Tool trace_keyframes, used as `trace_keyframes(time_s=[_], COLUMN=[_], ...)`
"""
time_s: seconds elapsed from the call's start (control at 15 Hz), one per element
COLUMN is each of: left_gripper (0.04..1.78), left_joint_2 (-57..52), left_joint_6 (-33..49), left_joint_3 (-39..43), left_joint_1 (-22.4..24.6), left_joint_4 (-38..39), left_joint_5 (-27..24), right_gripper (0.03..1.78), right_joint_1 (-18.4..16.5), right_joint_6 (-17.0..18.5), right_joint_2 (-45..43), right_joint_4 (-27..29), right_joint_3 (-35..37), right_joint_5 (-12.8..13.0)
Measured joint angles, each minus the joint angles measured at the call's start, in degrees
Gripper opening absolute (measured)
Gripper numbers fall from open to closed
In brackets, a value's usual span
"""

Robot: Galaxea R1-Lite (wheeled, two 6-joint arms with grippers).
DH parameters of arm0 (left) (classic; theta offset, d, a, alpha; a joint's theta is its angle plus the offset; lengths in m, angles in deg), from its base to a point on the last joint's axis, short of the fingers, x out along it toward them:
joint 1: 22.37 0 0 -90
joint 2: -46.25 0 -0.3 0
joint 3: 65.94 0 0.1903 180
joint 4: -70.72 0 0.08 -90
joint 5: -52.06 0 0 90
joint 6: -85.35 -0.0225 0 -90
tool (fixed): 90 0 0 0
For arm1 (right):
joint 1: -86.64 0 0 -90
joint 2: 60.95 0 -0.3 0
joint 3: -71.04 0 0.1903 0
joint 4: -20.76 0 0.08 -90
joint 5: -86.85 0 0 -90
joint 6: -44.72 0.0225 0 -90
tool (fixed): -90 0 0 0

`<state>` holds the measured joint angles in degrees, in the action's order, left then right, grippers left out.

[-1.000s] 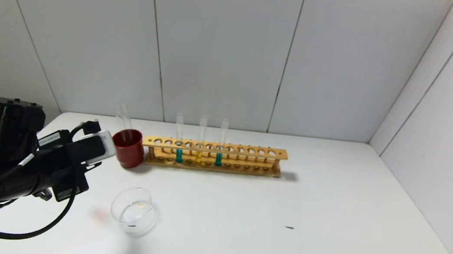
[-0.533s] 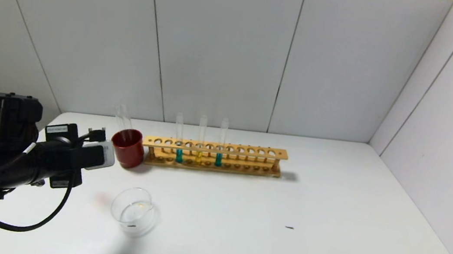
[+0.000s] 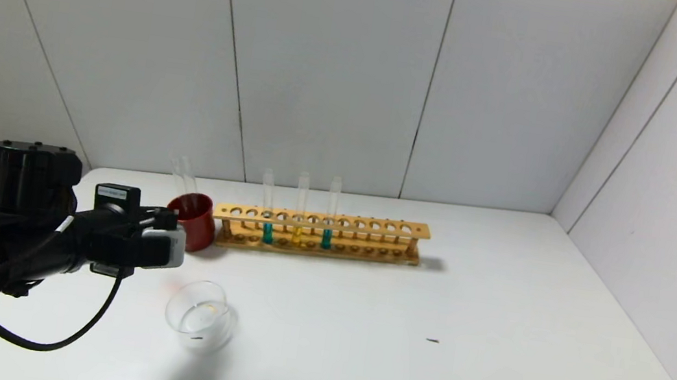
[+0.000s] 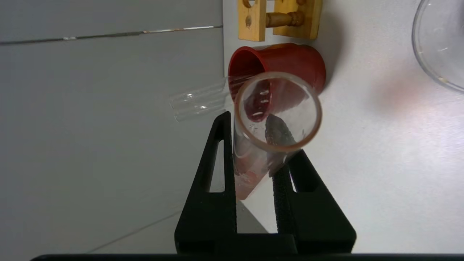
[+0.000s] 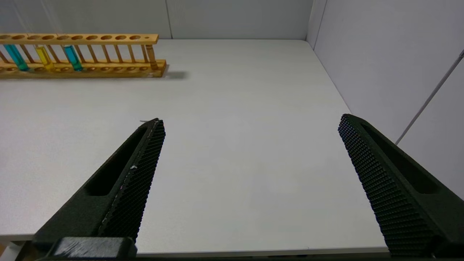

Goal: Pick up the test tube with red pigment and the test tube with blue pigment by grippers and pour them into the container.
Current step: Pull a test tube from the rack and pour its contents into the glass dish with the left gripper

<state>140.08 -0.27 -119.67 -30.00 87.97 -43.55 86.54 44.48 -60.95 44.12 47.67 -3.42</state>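
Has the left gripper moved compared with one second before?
Yes. The left gripper shifted toward the robot's right, now overlapping the dark red cup it earlier stopped short of.

Cup (image 3: 193, 220) left of rack (image 3: 319, 233)

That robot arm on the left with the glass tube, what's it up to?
The left gripper is shut on the test tube with red pigment, close to the dark red cup and beside the container, a clear glass dish. Two teal-blue tubes and a yellow one stand in the wooden rack. The right gripper hangs open over bare table, idle.
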Motion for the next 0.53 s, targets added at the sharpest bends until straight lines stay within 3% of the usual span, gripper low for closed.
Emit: trace_keyframes(time_s=[0.53], left_gripper=[0.33], left_joint_2=[0.6], left_joint_6=[-3.2], left_joint_3=[2.0], left_joint_1=[-2.3], left_joint_4=[2.5], left_joint_5=[0.1], right_gripper=[1.75], right_joint_1=[0.0], right_joint_6=[0.0], right_joint_2=[0.0], right_joint_4=[0.0], right_joint_3=[0.0], right_joint_5=[0.0])
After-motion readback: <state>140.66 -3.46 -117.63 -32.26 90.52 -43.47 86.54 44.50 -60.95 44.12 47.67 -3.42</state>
